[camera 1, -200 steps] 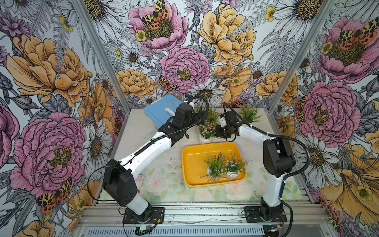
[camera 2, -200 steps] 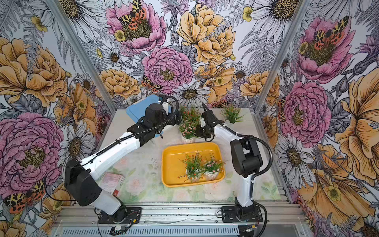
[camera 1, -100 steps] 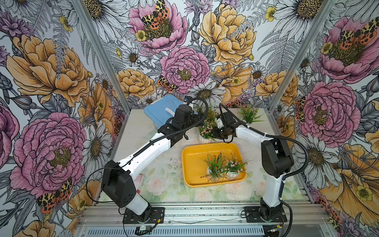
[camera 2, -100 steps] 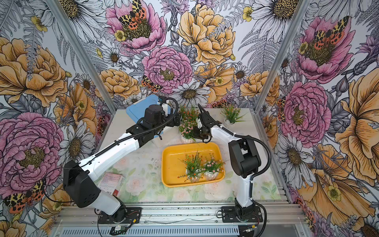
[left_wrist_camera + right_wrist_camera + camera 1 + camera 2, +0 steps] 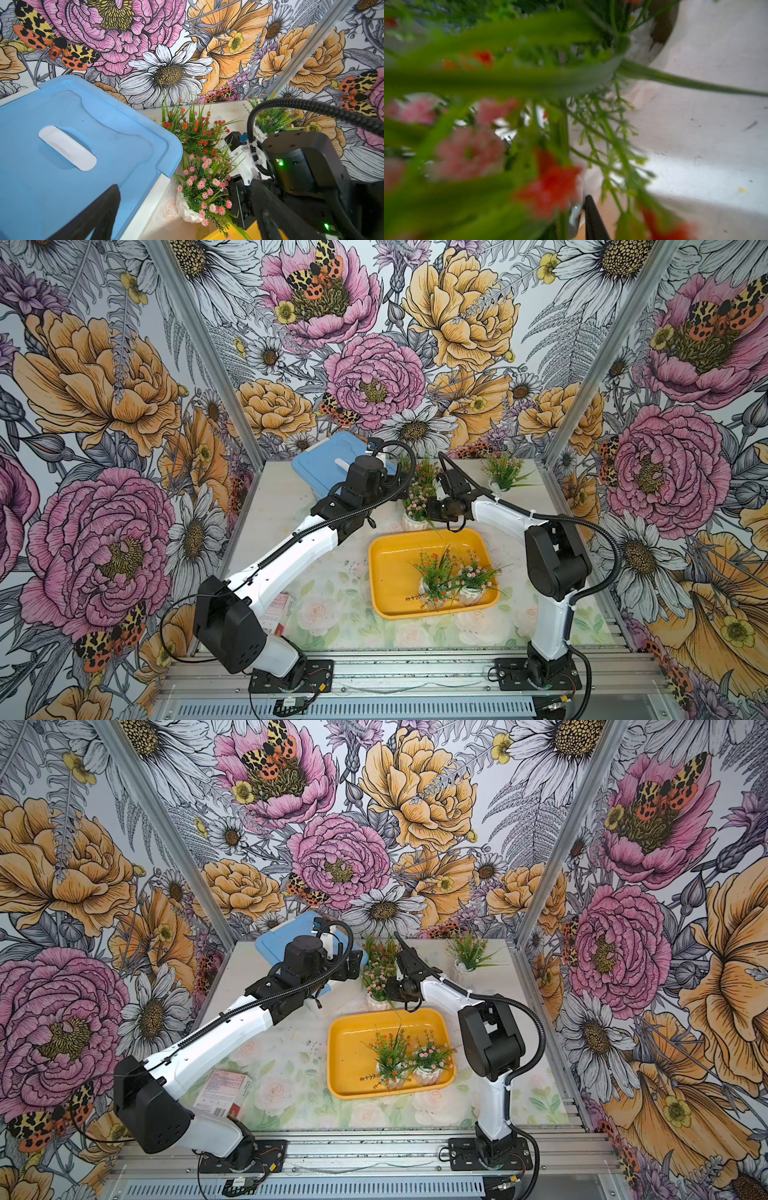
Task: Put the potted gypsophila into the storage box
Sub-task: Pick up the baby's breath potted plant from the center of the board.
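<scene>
Potted gypsophila with pink flowers in a white ribbed pot [image 5: 415,508] is standing on the counter [image 5: 332,614], just beyond the far rim of the shallow yellow-orange plastic storage box [image 5: 390,568]. The right gripper [image 5: 390,989] is resting among its stems, probably because they are offering an easier hold than the squat pot. The gripper's jaws are closing.

An orange-flowered plant [image 5: 436,572] and a pink-flowered plant [image 5: 473,576] are already sitting in the box's near right corner, leaving room. A taller orange plant [image 5: 424,472] is standing just behind the first pot, and a leafy plant [image 5: 503,468] is standing near the counter's far right corner.

The left gripper [image 5: 356,965], jaws released and empty, is hovering beside the blue-lidded plastic box [image 5: 324,460], seemingly out of the way.
</scene>
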You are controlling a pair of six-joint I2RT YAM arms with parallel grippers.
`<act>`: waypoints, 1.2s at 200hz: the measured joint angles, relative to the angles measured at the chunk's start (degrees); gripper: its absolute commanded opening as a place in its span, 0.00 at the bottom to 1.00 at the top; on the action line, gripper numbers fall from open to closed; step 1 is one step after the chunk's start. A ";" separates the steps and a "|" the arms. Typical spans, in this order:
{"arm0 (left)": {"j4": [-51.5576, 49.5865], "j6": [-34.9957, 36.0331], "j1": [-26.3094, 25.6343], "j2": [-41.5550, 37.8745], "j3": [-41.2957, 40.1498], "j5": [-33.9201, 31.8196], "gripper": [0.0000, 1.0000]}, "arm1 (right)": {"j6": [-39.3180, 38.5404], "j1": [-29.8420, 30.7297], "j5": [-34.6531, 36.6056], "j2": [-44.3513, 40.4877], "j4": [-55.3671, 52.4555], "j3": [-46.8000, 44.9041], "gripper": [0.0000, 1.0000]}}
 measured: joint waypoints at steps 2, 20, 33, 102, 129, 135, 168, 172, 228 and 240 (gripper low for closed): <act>-0.02 0.00 0.00 -0.07 0.00 -0.07 0.99 | 0.33 0.00 0.20 0.00 0.04 0.02 0.10; -0.33 -0.02 -0.39 -0.46 -0.04 -0.52 0.99 | 0.55 0.00 0.87 0.00 -0.02 0.22 0.04; -0.50 -0.02 -0.66 -0.68 -0.28 -0.85 0.99 | 0.63 0.00 1.22 -0.02 -0.11 0.24 0.02; -1.38 -1.49 -1.68 -4.22 -4.59 -1.86 0.99 | 0.39 0.26 4.59 -1.66 -2.73 0.00 0.00; -1.38 -1.77 -2.16 -9.05 -8.35 -2.01 0.99 | 0.44 0.26 7.48 -4.87 -4.98 -0.39 0.00; -1.40 -1.99 -2.16 -10.38 -9.29 -2.01 0.99 | 0.48 0.26 8.07 -5.97 -5.22 -0.52 0.00; -1.31 -2.60 -2.45 -16.52 -13.60 -1.97 0.99 | 1.31 1.03 10.51 -14.40 -4.94 -2.23 0.00; -1.33 -2.60 -2.54 -17.16 -14.14 -1.99 0.99 | 1.49 1.25 10.75 -15.37 -4.92 -2.54 0.00; -4.87 -2.69 -6.45 -24.61 -18.86 -2.14 0.99 | 4.13 11.28 12.90 -22.53 -4.79 -8.35 0.00; -5.99 -3.19 -6.93 -27.34 -20.76 -2.71 0.99 | 4.63 13.73 13.22 -22.60 -4.83 -9.64 0.00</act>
